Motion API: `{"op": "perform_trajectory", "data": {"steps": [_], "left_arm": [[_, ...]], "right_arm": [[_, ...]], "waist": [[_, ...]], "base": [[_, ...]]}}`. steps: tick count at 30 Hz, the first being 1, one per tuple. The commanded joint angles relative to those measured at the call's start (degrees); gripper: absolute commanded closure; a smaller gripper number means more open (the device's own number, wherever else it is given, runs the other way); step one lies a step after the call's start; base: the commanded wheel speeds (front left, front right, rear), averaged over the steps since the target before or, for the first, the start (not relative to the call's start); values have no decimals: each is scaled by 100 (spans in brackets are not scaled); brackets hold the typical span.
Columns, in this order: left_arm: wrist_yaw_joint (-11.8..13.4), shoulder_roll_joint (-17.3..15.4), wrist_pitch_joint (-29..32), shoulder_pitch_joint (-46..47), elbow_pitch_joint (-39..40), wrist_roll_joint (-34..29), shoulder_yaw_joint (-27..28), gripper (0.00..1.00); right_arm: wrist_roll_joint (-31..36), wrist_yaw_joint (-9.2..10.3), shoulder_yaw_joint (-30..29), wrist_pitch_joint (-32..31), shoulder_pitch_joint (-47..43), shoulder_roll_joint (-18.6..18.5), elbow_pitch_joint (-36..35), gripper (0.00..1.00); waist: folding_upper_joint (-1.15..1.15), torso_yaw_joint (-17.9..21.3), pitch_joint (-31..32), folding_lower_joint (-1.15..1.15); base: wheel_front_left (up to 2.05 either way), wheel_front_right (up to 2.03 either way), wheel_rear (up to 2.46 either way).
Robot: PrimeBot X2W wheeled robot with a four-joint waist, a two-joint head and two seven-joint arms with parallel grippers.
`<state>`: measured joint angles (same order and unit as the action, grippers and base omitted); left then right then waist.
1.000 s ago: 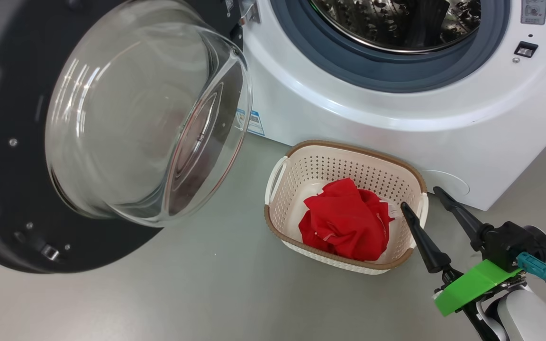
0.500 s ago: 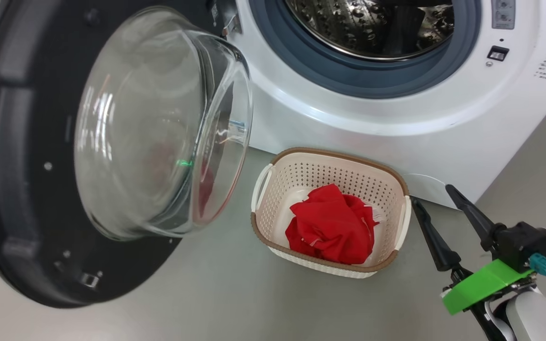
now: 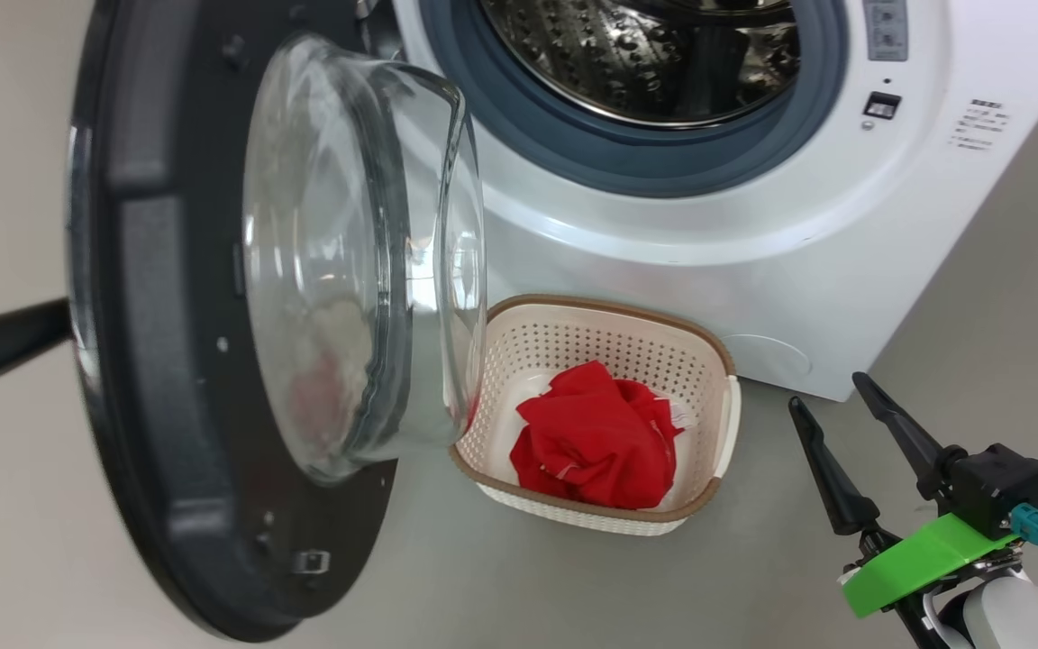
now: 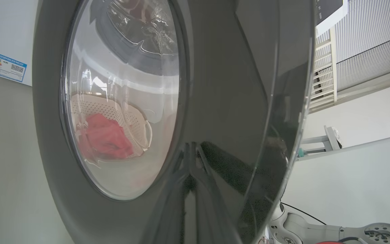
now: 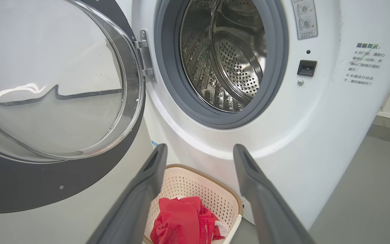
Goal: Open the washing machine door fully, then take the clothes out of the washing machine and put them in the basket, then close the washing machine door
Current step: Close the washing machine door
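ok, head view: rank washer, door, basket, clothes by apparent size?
1. Door and washer: they look about alike. The door sits nearer and the washer is cropped, so unranked.
2. Basket.
3. Clothes, smallest.

We note: washing machine door (image 3: 168,361) covers left corner of basket (image 3: 663,324); drum (image 3: 636,63) cut off at top edge; panel print (image 3: 983,122) too small to read.

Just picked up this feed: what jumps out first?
The washing machine door, black-rimmed with a bulging glass bowl, looms at the head view's left. Bright red clothes lie bunched in the cream basket on the floor before the washing machine, whose steel drum looks empty. The right gripper hangs open at lower right.
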<state>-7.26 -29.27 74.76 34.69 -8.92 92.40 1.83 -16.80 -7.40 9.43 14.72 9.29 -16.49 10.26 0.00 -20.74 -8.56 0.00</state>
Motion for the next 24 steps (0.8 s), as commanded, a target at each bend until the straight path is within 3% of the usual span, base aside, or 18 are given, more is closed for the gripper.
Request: {"op": "perform_trajectory", "data": {"steps": [1,24], "left_arm": [[-23,-213,85,58,280,65,177,100],[-23,491,-65,35,1092,-201,-344,100]], "right_arm": [[43,-9,57,28,-38,-16,-158,0],[88,-9,-175,28,-183,180,-313,0]], "waist": [[0,117,59,0],[0,1204,73,0]], "base": [[0,0,0],[0,0,0]]}}
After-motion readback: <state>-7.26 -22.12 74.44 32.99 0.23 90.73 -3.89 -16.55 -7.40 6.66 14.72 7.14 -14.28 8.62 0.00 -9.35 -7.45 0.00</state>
